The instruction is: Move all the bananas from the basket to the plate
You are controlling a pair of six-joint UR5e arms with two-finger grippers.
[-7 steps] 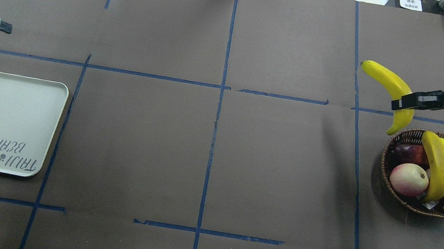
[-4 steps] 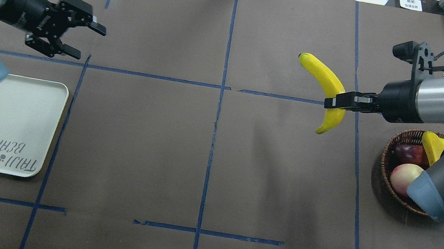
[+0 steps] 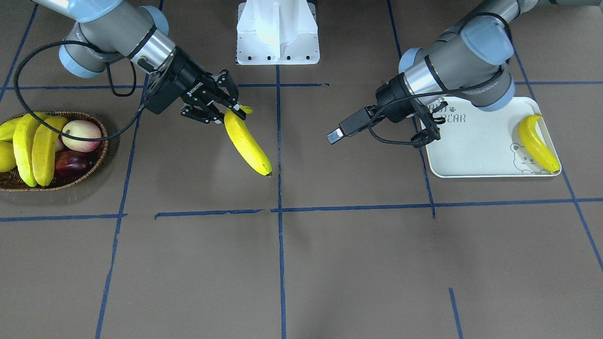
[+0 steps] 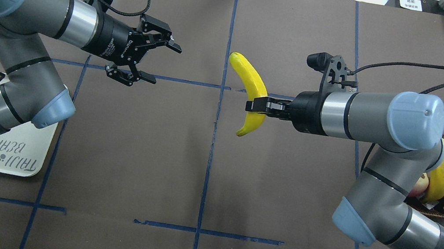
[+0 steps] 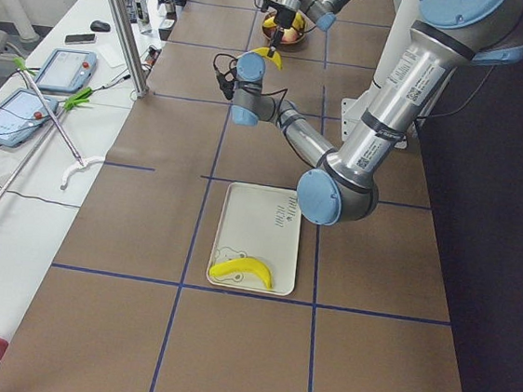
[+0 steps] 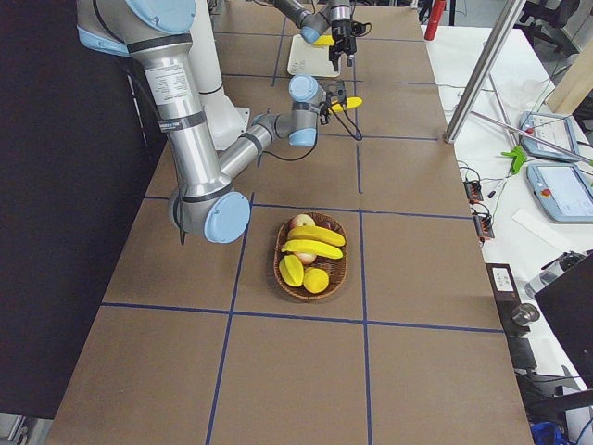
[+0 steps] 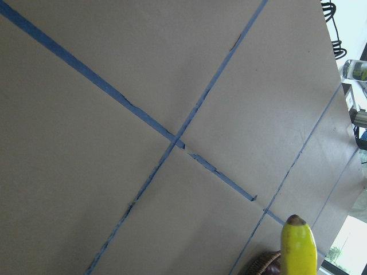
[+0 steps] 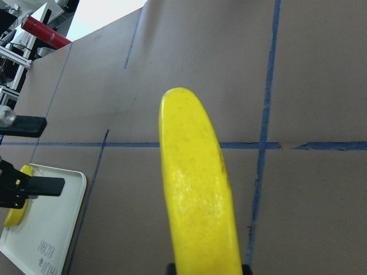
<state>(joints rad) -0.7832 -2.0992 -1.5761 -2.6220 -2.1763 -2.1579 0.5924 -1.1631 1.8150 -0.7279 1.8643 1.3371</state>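
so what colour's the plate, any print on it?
Off-white plate, with grey lettering and a bear-face outline in one corner. It shows best in the exterior front-facing view.

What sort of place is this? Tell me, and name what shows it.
Most likely a robotics lab: a left arm and right arm, one holding a banana, work over a table gridded with blue tape, and a side bench holds tablet-like controllers.

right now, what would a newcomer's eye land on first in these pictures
The bright yellow banana held over the middle of the table, clamped in the right gripper, with the open left gripper facing it. Next come the lone banana on the plate at one end and the basket with more bananas at the other.
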